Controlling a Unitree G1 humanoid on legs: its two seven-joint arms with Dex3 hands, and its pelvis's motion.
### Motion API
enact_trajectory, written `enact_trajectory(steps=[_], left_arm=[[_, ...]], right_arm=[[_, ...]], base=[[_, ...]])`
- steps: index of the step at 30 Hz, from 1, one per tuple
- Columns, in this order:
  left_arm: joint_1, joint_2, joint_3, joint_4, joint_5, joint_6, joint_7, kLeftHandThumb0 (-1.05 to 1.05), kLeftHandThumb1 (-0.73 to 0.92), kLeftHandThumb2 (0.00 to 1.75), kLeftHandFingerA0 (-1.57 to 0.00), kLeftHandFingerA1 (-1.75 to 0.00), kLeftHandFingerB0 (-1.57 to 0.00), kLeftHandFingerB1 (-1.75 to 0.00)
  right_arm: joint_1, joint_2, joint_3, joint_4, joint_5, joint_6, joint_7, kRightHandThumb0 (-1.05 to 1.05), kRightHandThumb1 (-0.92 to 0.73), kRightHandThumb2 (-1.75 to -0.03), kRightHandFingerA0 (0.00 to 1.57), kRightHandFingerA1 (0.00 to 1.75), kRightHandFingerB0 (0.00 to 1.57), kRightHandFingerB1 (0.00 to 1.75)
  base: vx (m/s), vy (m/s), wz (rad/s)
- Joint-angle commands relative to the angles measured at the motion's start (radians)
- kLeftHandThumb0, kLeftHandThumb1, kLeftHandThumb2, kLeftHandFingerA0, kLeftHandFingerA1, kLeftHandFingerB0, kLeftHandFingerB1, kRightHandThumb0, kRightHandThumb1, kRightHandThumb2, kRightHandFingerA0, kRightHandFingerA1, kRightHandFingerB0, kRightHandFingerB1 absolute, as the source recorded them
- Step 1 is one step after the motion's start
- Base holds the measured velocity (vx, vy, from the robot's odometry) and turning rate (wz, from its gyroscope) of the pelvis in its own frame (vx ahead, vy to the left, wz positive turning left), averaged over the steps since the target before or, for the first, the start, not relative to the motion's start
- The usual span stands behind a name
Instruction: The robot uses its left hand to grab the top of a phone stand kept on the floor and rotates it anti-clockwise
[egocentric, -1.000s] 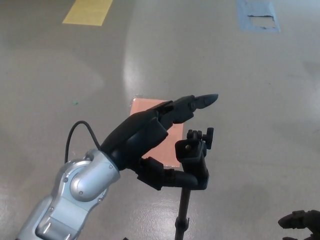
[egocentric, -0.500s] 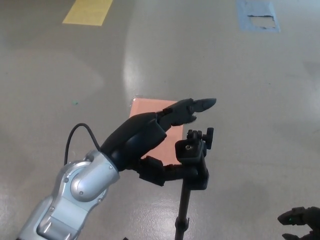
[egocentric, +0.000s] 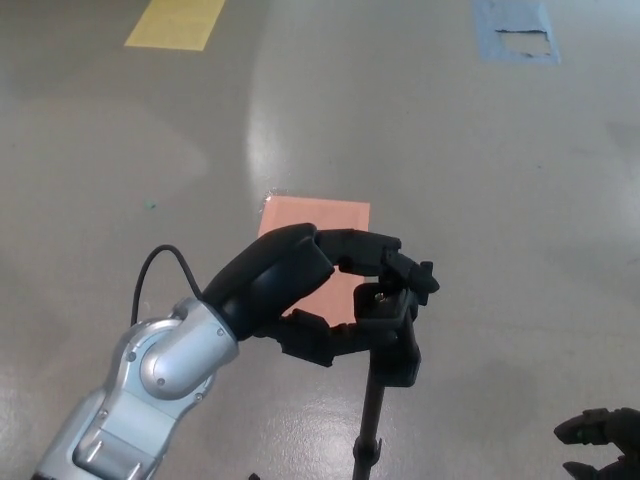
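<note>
The robot's black left hand (egocentric: 300, 295), on a silver-grey forearm (egocentric: 150, 385) with a thin black cable (egocentric: 150, 265) looping off the wrist, is wrapped around the top of the black metal phone stand (egocentric: 390, 335). Its two thick fingers (egocentric: 375, 250) curl over the head of the stand from above, and the thumb (egocentric: 335, 338) presses in from below on the near side, so the hand is clenched on the clamp head. A small knob of the stand shows just past the fingertips on the right. The stand's thin black pole (egocentric: 370, 420) runs straight down from the head to the lower edge of the picture; its foot is out of view.

The stand rises from a smooth, glossy grey floor (egocentric: 500, 200). Behind the hand, partly covered by it, a salmon-pink rectangular sheet (egocentric: 320, 220) lies flat on the floor. Far off at the top left is a yellow painted patch (egocentric: 178, 22), and at the top right a blue taped patch (egocentric: 515, 30) with a paler middle. No writing, brand or label can be read anywhere.

Only a dark part of the right hand (egocentric: 600, 440) shows at the bottom right corner, well apart from the stand; it is open.
</note>
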Motion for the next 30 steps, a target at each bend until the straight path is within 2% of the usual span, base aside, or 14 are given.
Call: enact_trajectory(steps=[1,5,6,9,10,12,13,14,15,16,17,25,26,30], left_arm=[[-0.01,-0.003,0.011,0.005,-0.02,0.003,-0.014,-0.07,0.75,0.67,-0.92,-0.85,-0.92,-0.56],[-0.013,-0.005,0.013,0.016,-0.022,-0.017,-0.01,-0.07,0.75,0.68,-0.92,-0.83,-0.92,-0.55],[-0.014,-0.005,0.013,0.016,-0.023,-0.016,-0.011,-0.08,0.75,0.68,-0.93,-0.81,-0.92,-0.55],[-0.015,-0.003,0.013,0.006,-0.023,0.0,-0.018,-0.08,0.75,0.68,-0.92,-0.81,-0.92,-0.55],[-0.017,-0.003,0.013,0.001,-0.025,0.007,-0.022,-0.08,0.74,0.7,-0.92,-0.81,-0.92,-0.55],[-0.02,-0.004,0.014,0.001,-0.027,0.008,-0.024,-0.08,0.74,0.7,-0.92,-0.81,-0.92,-0.55],[-0.024,-0.008,0.018,0.0,-0.045,0.016,-0.035,-0.09,0.74,0.69,-0.93,-0.84,-0.92,-0.55],[-0.025,-0.01,0.019,0.0,-0.05,0.018,-0.038,-0.09,0.74,0.69,-0.93,-0.84,-0.92,-0.55],[-0.027,-0.016,0.026,-0.027,-0.095,0.084,-0.076,-0.13,0.78,0.63,-0.94,-0.82,-0.88,-0.53],[-0.027,-0.019,0.029,-0.039,-0.113,0.113,-0.094,-0.13,0.78,0.63,-0.94,-0.82,-0.88,-0.53],[-0.029,-0.028,0.036,-0.045,-0.134,0.131,-0.1,-0.15,0.75,0.63,-0.97,-0.72,-0.86,-0.53],[-0.045,-0.134,0.131,-0.079,-0.384,0.402,-0.164,-0.19,0.73,0.62,-1.03,-0.71,-0.9,-0.56],[-0.046,-0.141,0.145,-0.086,-0.419,0.443,-0.172,-0.22,0.73,0.62,-1.03,-0.72,-0.91,-0.53],[-0.05,-0.16,0.179,-0.106,-0.474,0.53,-0.185,-0.21,0.73,0.62,-1.03,-0.73,-0.91,-0.53]], right_arm=[[-0.015,-0.019,-0.009,0.01,0.004,0.01,0.007,-0.45,-0.73,-0.79,0.28,0.44,0.17,0.37],[-0.021,-0.018,-0.009,0.013,0.002,0.015,0.007,-0.39,-0.83,-0.65,0.31,0.38,0.19,0.29],[-0.022,-0.018,-0.01,0.014,0.002,0.015,0.006,-0.45,-0.74,-0.78,0.27,0.44,0.16,0.36],[-0.024,-0.019,-0.011,0.015,0.003,0.015,0.01,-0.46,-0.73,-0.79,0.28,0.45,0.16,0.36],[-0.025,-0.019,-0.009,0.014,0.002,0.015,0.01,-0.39,-0.83,-0.65,0.31,0.39,0.18,0.29],[-0.026,-0.019,-0.007,0.014,0.0,0.015,0.009,-0.39,-0.83,-0.65,0.31,0.39,0.18,0.29],[-0.03,-0.02,-0.007,0.015,-0.001,0.017,0.007,-0.46,-0.73,-0.79,0.28,0.44,0.17,0.36],[-0.031,-0.02,-0.007,0.015,-0.001,0.017,0.007,-0.46,-0.73,-0.79,0.28,0.44,0.17,0.36],[-0.033,-0.021,-0.003,0.016,-0.006,0.017,0.004,-0.4,-0.84,-0.65,0.37,0.4,0.19,0.29],[-0.034,-0.021,-0.001,0.016,-0.007,0.017,0.004,-0.4,-0.84,-0.65,0.37,0.4,0.19,0.29],[-0.036,-0.022,0.0,0.015,-0.008,0.015,0.003,-0.46,-0.73,-0.79,0.3,0.45,0.17,0.37],[-0.046,-0.02,-0.001,0.015,-0.006,0.027,-0.001,-0.45,-0.74,-0.79,0.29,0.44,0.18,0.36],[-0.047,-0.021,-0.003,0.015,-0.003,0.027,0.001,-0.38,-0.83,-0.65,0.32,0.38,0.2,0.3],[-0.05,-0.019,-0.009,0.016,0.004,0.032,0.003,-0.38,-0.83,-0.65,0.33,0.39,0.2,0.3]], base=[[0.0,0.0,0.0],[0.0,0.0,0.0],[0.0,0.0,0.0],[0.0,0.0,0.0],[0.0,0.0,0.0],[0.0,0.0,0.0],[0.0,0.0,0.0],[0.0,0.0,0.0],[0.0,0.0,0.0],[0.0,0.0,0.0],[0.0,0.0,0.0],[0.0,0.0,0.0],[0.0,0.0,0.0],[0.0,0.0,0.0]])
